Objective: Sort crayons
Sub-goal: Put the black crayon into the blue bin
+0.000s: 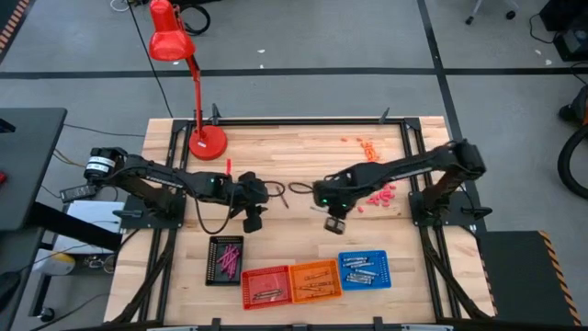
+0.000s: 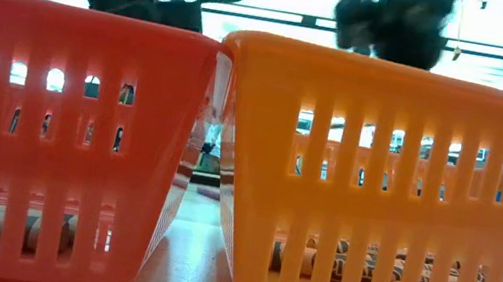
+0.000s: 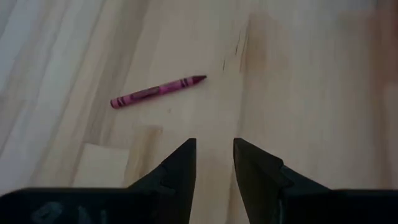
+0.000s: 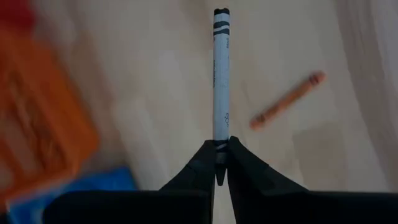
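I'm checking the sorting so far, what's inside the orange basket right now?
The orange basket holds several crayons lying flat on its floor, also glimpsed through its slots in the low view. Their colours and exact count can't be told.

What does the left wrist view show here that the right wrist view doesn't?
Only the left wrist view: a magenta crayon lying loose on the wood ahead of the left gripper, whose fingers stand apart and empty.

Only the right wrist view: the right gripper shut on a grey-white crayon pointing forward, an orange crayon lying beyond it, and blurred orange and blue baskets at one side.

Both: the pale wooden table under that arm's own two dark fingers.
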